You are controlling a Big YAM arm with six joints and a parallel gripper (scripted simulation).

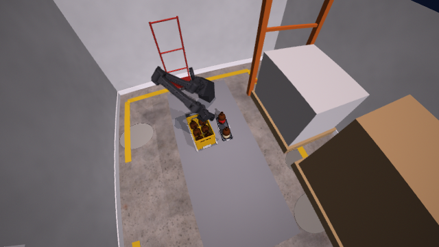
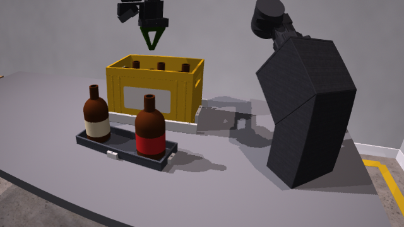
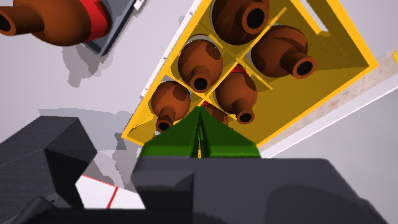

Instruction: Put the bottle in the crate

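Observation:
The yellow crate stands on the table with brown bottles upright in its slots; it also shows in the wrist view and in the overhead view. My gripper hangs above the crate, fingers shut together with nothing between them; its green fingers show in the wrist view. A bottle stands in the slot right under the fingertips, partly hidden by them. The dark tray in front of the crate holds a red-label bottle and a cream-label bottle, both upright.
The arm's large dark base stands to the right of the crate on the table. A white strip lies along the crate's foot. Shelving and big boxes stand beyond the table's right side.

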